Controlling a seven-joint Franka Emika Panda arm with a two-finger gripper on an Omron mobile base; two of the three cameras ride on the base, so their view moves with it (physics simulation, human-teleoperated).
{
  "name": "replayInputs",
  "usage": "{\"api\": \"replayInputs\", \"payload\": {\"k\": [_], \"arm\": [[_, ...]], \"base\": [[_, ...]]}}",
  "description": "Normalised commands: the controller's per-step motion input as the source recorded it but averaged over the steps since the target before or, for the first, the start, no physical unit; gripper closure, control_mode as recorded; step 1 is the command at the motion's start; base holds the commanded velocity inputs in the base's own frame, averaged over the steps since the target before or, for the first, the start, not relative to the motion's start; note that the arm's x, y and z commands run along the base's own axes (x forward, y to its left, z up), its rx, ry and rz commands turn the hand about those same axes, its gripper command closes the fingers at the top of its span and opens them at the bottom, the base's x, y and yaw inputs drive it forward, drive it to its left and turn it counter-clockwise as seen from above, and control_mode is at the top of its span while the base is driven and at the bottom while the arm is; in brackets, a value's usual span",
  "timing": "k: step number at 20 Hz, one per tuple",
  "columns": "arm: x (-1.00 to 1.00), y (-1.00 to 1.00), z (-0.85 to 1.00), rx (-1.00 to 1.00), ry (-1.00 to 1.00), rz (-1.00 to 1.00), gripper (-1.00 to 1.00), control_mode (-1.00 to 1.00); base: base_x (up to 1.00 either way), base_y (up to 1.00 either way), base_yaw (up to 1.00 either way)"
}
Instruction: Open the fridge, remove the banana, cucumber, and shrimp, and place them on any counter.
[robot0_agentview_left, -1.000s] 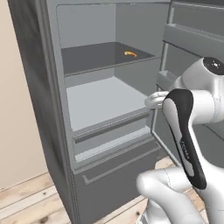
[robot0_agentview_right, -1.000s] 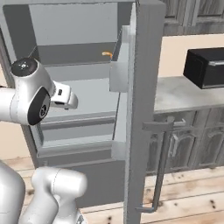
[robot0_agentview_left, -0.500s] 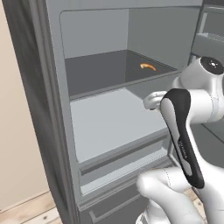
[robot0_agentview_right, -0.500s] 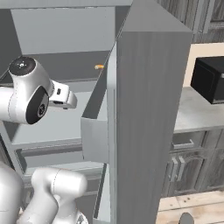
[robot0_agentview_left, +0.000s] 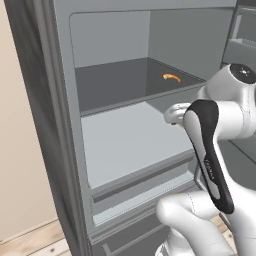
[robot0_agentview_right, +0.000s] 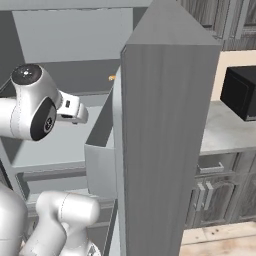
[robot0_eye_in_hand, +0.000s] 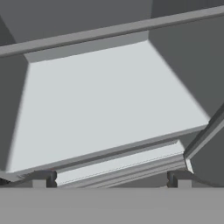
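While the base is rolling closer to the open fridge (robot0_agentview_left: 45, 125), the shrimp (robot0_agentview_left: 171, 77) is getting nearer; the gripper (robot0_eye_in_hand: 111, 178) is keeping its fingers wide, empty.

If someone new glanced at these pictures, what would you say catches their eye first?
Probably the fridge standing wide open, its pale grey shelves almost bare. The one spot of colour is the tiny orange shrimp at the right side of the dark upper shelf. In the right base view, the grey fridge door juts out edge-on, with a black microwave on the counter beyond.
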Motion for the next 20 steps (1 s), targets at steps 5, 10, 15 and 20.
{"api": "replayInputs", "payload": {"k": [5, 10, 15, 20], "arm": [[0.16, -0.02, 0.34, 0.02, -0.01, 0.00, -1.00, -1.00], [0.18, 0.00, 0.27, 0.00, -0.15, 0.00, -1.00, -1.00], [0.10, -0.01, 0.17, 0.01, -0.15, 0.00, -1.00, -1.00], [0.03, -0.03, 0.01, 0.00, -0.20, -0.01, -1.00, -1.00]], "base": [[0.00, 0.00, 0.00], [0.00, 0.00, 0.00], [0.00, 0.00, 0.00], [0.00, 0.00, 0.00]]}}
